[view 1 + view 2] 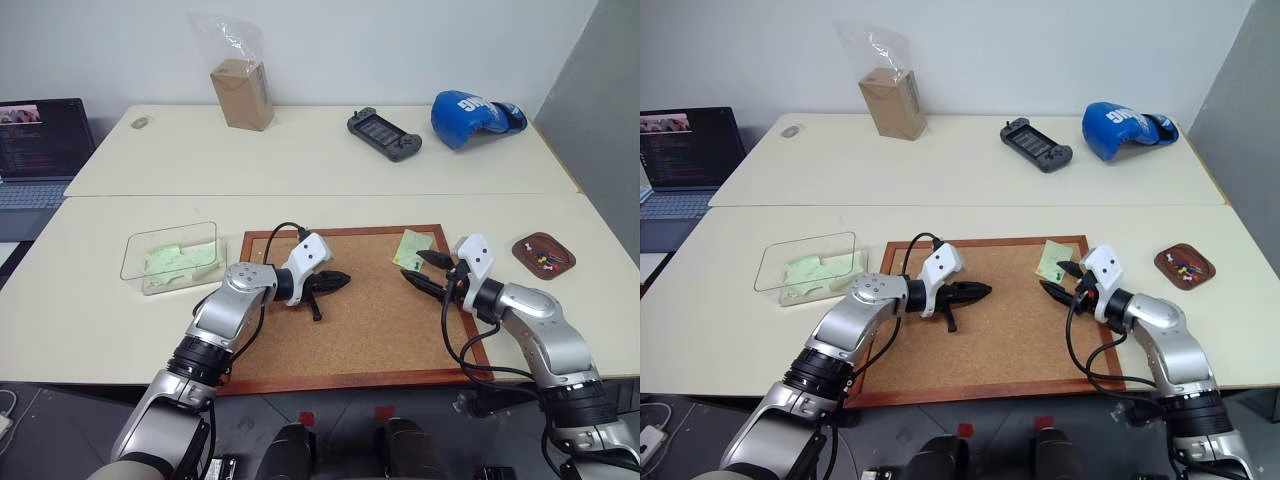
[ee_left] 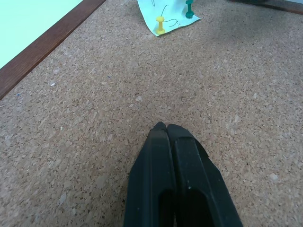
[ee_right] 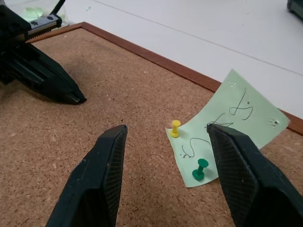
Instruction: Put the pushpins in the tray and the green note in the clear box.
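Green note [image 3: 222, 127] sits near the cork board's [image 1: 360, 330] far right corner, pinned by yellow pushpin [image 3: 175, 127] and green pushpin [image 3: 199, 169]. Pins are tiny and rigid: pinch the heads. Paper's flimsy. Your right gripper [image 3: 165, 179] gapes over them; left gripper [image 2: 166, 127] is closed, empty.

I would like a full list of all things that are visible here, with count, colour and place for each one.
cork board: one, brown, near table, centre.
green note: one, pale green, pinned at the board's far right corner.
pushpins: two in the note, yellow and green; several more in the tray.
tray: one, dark reddish-brown, right of the board.
clear box: one, transparent, left of the board, green notes inside.
cardboard box: one, brown, far table.
handheld console: one, dark grey, far table.
boxing glove: one, blue, far table.
laptop: one, far left.
left gripper: fingers shut, over the board.
right gripper: fingers open, at the note.
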Robot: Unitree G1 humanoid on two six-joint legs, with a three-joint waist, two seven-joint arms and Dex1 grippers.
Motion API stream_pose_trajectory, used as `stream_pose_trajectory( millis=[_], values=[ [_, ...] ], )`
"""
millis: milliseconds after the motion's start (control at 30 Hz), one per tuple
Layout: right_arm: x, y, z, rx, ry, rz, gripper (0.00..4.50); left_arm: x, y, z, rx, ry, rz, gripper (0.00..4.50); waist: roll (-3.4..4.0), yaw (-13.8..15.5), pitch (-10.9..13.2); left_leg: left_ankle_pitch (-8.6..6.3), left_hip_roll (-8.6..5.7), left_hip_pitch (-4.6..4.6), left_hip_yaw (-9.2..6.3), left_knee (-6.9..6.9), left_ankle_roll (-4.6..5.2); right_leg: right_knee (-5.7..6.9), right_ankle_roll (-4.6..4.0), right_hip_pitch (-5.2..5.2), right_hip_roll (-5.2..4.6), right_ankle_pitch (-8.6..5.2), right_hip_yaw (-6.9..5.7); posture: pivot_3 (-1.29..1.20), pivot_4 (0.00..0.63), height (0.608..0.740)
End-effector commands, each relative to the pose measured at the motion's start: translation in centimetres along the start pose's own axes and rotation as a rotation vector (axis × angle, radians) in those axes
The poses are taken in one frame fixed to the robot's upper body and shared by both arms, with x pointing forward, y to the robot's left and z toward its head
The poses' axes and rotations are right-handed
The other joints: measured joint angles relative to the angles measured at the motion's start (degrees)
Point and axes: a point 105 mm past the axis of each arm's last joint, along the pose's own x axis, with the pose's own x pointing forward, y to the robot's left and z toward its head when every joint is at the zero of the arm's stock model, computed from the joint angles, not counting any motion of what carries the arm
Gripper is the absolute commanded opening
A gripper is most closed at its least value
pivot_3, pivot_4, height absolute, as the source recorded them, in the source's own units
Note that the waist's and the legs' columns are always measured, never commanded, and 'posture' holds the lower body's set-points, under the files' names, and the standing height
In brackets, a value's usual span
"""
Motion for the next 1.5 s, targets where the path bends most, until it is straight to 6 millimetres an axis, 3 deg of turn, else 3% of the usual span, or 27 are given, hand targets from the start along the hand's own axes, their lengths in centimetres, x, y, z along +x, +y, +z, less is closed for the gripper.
stream_pose_trajectory(
  millis=[33, 367, 400, 600, 833, 967, 1267, 1500],
  values=[
    [0.6, -0.6, 0.3, -0.024, -0.013, -0.01, 2.86, 0.1, 0.0, -1.3, -0.015, 0.06, -0.001, 0.0, 0.0, 0.0, 0.0, 0.0, 0.0, 0.0, 0.0, 0.0, 0.0, 0.0, 0.0, 0.0, 0.0, 0.0, 0.0, 0.0, 0.15, 0.74],
    [1.0, -1.3, 0.0, 0.031, -0.02, -0.03, 2.86, 0.1, -0.1, -1.3, -0.016, 0.06, 0.0, 0.0, 0.0, 0.0, 0.0, 0.0, 0.0, 0.0, -0.02, 0.0, 0.0, 0.01, 0.0, -0.01, 0.0, 0.0, -0.01, 0.0, 0.15, 0.74],
    [1.0, -1.4, -0.1, 0.033, -0.02, -0.032, 2.49, 0.1, 0.0, -1.2, -0.015, 0.06, 0.0, 0.0, 0.0, 0.0, 0.0, 0.0, 0.0, 0.0, -0.02, 0.0, 0.0, 0.01, 0.0, -0.01, 0.0, 0.0, -0.01, 0.0, 0.15, 0.74],
    [1.1, -1.9, 0.0, 0.053, -0.03, -0.051, 1.25, 0.1, -0.1, -1.2, -0.014, 0.056, 0.0, 0.0, 0.0, 0.0, 0.0, 0.0, 0.0, -0.01, -0.03, 0.0, 0.0, 0.01, 0.0, -0.01, -0.01, 0.01, -0.01, 0.0, 0.15, 0.74],
    [1.0, -2.1, -0.4, 0.02, 0.0, -0.056, 0.04, 0.1, -0.2, -1.1, -0.012, 0.054, -0.002, 0.0, 0.0, 0.0, 0.0, 0.0, 0.0, 0.0, -0.02, 0.0, 0.0, 0.01, 0.0, -0.01, -0.01, 0.01, -0.01, 0.0, 0.15, 0.74],
    [1.1, -2.1, -0.3, 0.016, -0.011, -0.057, 0.04, 0.2, -0.2, -1.2, -0.01, 0.056, -0.003, 0.0, 0.0, 0.0, 0.0, 0.0, 0.0, -0.01, -0.02, 0.0, 0.0, 0.01, 0.0, 0.0, 0.0, 0.01, -0.01, 0.0, 0.15, 0.74],
    [0.4, -1.9, 3.2, 0.024, -0.147, -0.039, 0.04, 0.2, -0.3, -1.3, -0.012, 0.056, -0.002, 0.0, 0.0, 0.0, 0.0, 0.0, 0.0, -0.03, -0.02, 0.0, 0.0, 0.01, 0.0, -0.04, -0.01, 0.01, 0.0, 0.0, 0.15, 0.74],
    [-0.2, -1.8, 3.3, 0.047, -0.146, -0.043, 0.04, 0.3, -0.5, -1.2, -0.013, 0.054, -0.007, 0.0, 0.0, 0.01, 0.0, 0.0, 0.0, -0.03, -0.04, 0.0, 0.0, 0.01, 0.0, -0.02, -0.01, 0.0, -0.01, 0.0, 0.15, 0.74]
  ],
)
